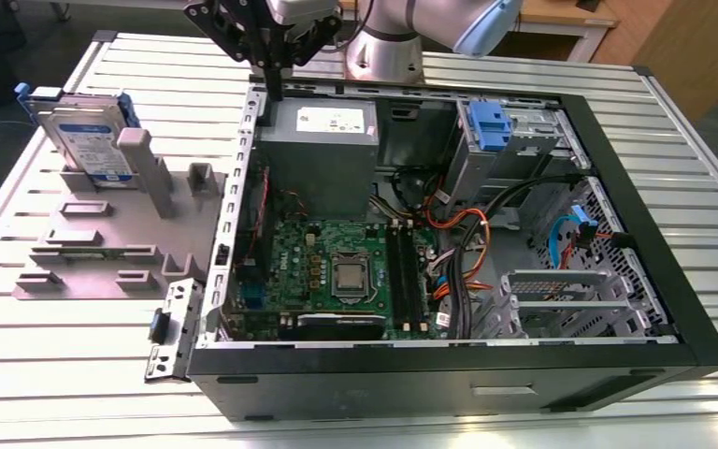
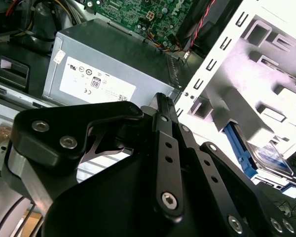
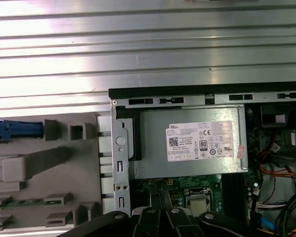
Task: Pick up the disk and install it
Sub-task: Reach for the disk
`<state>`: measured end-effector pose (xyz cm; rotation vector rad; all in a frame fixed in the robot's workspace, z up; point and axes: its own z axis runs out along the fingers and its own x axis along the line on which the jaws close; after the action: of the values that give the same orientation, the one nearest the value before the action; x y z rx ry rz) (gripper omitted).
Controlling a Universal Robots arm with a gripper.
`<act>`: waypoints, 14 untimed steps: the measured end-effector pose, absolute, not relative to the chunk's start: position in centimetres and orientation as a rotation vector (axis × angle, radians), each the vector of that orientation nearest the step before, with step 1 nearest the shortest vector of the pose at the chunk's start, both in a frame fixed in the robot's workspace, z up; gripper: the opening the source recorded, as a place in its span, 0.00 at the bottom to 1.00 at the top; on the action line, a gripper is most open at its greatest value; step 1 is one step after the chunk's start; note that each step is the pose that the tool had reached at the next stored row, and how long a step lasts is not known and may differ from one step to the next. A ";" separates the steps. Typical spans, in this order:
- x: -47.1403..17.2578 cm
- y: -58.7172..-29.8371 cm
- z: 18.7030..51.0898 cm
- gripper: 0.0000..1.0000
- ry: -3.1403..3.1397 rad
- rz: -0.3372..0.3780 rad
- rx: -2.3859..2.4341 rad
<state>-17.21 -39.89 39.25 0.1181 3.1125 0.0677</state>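
The disk (image 1: 85, 140) stands upright on its edge in a grey fixture (image 1: 97, 238) at the exterior view's left, beside the open computer case (image 1: 459, 360). It is silver with a white-and-blue label and a blue carrier frame. In the second wrist view the disk (image 2: 272, 163) shows past the fixture, and in the first wrist view only its blue frame edge (image 3: 15, 129) is visible. My gripper (image 1: 272, 92) hangs above the case's far left corner, to the right of the disk and well apart from it. Its fingers (image 2: 161, 101) are shut together with nothing between them.
A grey metal box with a white sticker (image 1: 322, 140) sits in the case right under the gripper. Deeper in lie a green board (image 1: 334, 271), cables, and a drive bay with a blue latch (image 1: 490, 126). The ribbed metal table (image 1: 60, 374) surrounds the case.
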 end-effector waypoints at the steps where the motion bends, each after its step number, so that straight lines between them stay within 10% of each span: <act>1: -17.2 -39.9 39.3 0.11 3.113 0.068 0.118; 14: -17.5 -39.9 39.2 0.11 3.113 0.068 0.118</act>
<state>-17.54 -39.89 39.24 0.1180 3.1125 0.0677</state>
